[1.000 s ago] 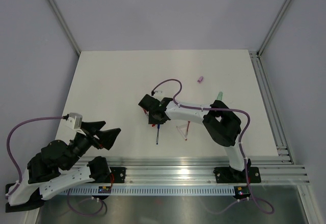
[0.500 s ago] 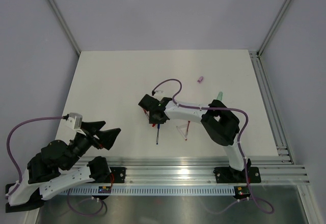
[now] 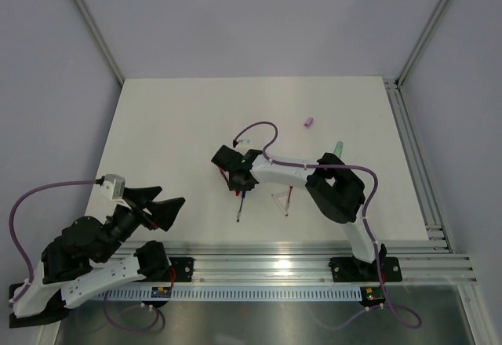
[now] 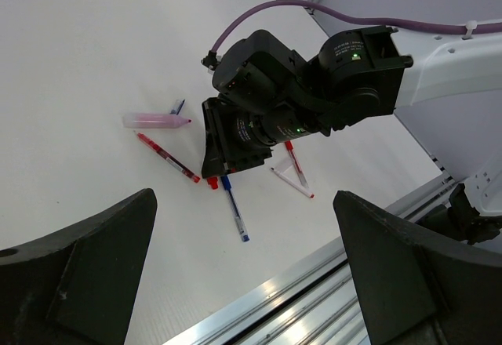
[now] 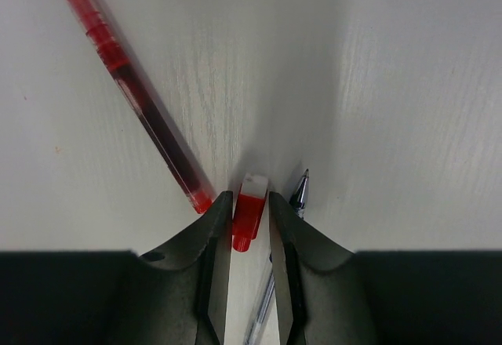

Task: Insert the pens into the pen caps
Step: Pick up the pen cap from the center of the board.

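White surface [image 3: 172,125] is carrying everything in the overhead view. The right arm [image 3: 290,174] is reaching leftward over the middle, its wrist hanging above a cluster of pens. A blue pen [image 3: 240,208] is lying just nearer the bases, with two pale red-tipped pens [image 3: 283,199] crossing beside it. A lilac cap [image 3: 310,121] and a green pen [image 3: 338,147] are lying well apart toward the far right. The left fingers [image 3: 167,210] are standing wide and holding nothing near the bases, probably waiting to take a pen. In the left wrist view, a pink pen [image 4: 155,120] and a red pen [image 4: 166,157] are lying beside the right arm's head, and the red cap [image 4: 212,182] is sitting just under it. In the right wrist view, the right fingers [image 5: 210,255] are standing narrow, about to pinch that red cap on both sides as it is lying on the surface between the red pen's end and the blue pen's tip. Gripping across its width will presumably leave its ends free for a pen.
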Robot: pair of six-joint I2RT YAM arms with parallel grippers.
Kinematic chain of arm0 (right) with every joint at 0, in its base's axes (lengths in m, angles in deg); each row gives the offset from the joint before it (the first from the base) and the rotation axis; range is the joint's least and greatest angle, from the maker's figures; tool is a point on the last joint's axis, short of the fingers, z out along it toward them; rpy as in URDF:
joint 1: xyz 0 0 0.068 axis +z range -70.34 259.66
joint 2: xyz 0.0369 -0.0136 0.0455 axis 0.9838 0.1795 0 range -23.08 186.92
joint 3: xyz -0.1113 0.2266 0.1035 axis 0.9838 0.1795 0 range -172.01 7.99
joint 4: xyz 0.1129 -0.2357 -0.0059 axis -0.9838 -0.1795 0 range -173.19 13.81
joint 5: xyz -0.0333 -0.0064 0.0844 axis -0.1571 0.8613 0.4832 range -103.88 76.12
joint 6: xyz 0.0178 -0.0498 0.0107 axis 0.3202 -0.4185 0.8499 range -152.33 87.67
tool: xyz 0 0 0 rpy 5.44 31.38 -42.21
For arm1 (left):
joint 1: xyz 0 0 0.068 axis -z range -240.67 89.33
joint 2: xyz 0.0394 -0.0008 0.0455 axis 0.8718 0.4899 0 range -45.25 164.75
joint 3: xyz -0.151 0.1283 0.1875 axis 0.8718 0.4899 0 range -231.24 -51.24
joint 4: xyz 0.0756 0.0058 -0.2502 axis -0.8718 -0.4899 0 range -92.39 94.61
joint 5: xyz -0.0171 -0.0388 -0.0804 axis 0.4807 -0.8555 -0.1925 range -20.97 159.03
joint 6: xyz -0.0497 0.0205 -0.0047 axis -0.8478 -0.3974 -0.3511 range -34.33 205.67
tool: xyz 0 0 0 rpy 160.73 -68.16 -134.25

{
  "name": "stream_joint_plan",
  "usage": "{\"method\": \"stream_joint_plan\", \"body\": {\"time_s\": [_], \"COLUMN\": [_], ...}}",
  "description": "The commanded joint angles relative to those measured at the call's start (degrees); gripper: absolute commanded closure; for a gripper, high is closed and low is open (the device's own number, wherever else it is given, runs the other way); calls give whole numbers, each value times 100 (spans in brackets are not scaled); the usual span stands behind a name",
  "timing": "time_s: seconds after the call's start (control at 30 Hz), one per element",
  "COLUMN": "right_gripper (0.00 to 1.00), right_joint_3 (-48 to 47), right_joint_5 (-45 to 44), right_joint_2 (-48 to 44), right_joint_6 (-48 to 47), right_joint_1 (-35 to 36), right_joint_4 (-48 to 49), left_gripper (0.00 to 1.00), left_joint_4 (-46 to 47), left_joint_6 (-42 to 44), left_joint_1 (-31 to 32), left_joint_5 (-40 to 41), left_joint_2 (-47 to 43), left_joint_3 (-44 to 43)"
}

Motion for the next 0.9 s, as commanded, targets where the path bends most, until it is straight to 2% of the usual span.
{"method": "stream_joint_plan", "body": {"time_s": [0.0, 0.87], "right_gripper": [69, 73], "right_joint_3": [-243, -499], "right_joint_5": [-296, -419], "right_joint_2": [127, 496], "right_joint_6": [58, 14], "right_joint_1": [-54, -46], "right_joint_4": [-248, -617], "left_gripper": [1, 1], "left_joint_4": [328, 355], "left_joint_6": [97, 132], "left_joint_1": [-12, -21], "left_joint_5": [-89, -133], "left_joint_2": [-84, -93], "left_joint_3": [9, 18]}}
